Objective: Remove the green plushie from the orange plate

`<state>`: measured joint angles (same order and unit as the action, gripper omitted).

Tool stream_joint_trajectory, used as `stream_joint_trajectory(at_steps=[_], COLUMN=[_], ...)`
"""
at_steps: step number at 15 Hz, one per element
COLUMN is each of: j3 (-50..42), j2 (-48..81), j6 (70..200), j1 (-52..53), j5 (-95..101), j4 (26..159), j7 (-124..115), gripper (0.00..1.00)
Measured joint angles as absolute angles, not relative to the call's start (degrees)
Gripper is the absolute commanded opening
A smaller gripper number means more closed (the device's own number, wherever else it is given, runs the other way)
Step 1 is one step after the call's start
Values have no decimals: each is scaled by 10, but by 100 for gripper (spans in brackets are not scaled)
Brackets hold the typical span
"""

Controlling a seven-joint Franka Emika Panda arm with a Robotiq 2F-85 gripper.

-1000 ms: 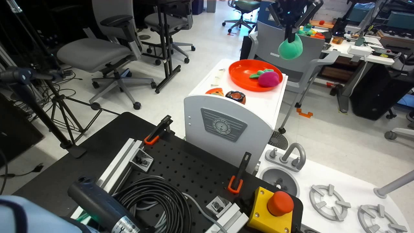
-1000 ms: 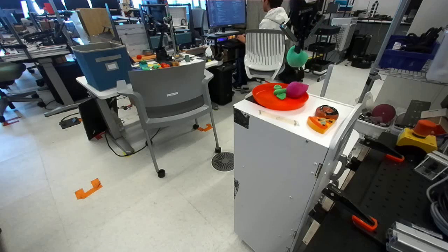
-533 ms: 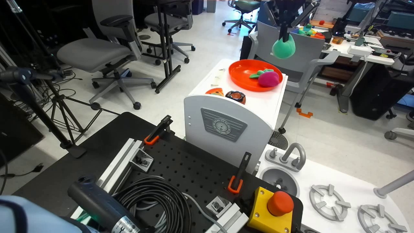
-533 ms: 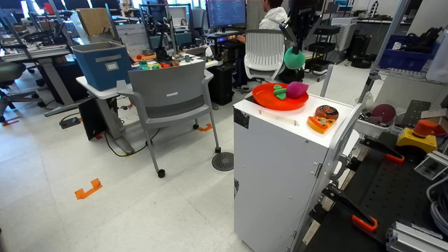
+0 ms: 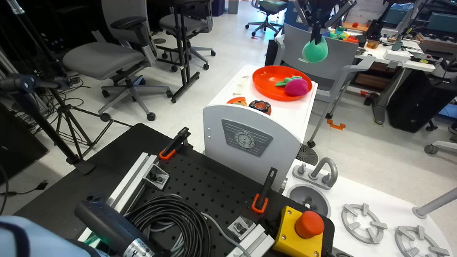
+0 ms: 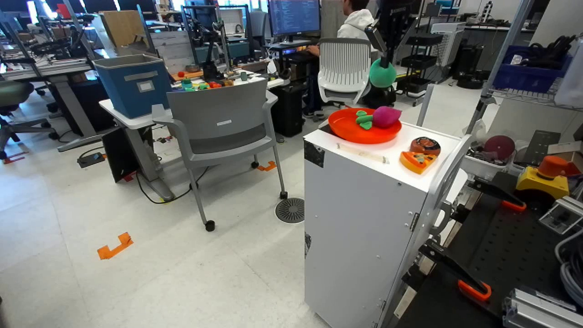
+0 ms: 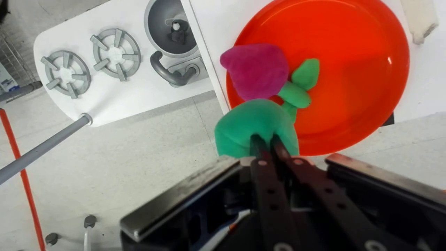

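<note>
White cabinet (image 6: pixel 364 228) is supporting the orange plate (image 7: pixel 355 83). Pinched in the claw (image 7: pixel 266 139), the green plushie (image 6: pixel 382 75) is hanging clear of the plate, seemingly over a cabinet corner, at about the same height as moments ago; removal is likely succeeding.

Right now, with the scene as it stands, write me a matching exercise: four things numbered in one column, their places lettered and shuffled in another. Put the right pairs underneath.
Things
1. green plushie
2. magenta root-vegetable plushie
3. toy pizza slice
4. emergency-stop button

Places
A. mounted on a yellow box
B. pinched in the tool, up in the air
C. on the white cabinet top, off the plate
D. lying on the orange plate

Right pairs: 1-B, 2-D, 3-C, 4-A.
</note>
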<state>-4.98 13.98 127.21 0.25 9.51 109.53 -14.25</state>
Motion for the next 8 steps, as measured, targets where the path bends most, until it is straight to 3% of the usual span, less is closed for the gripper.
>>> stream_joint_trajectory(at_steps=[8], j3=[-50], j2=[138], j6=[1272], j1=[-39], j5=[6], j4=[1099], j7=[-104], gripper=[1])
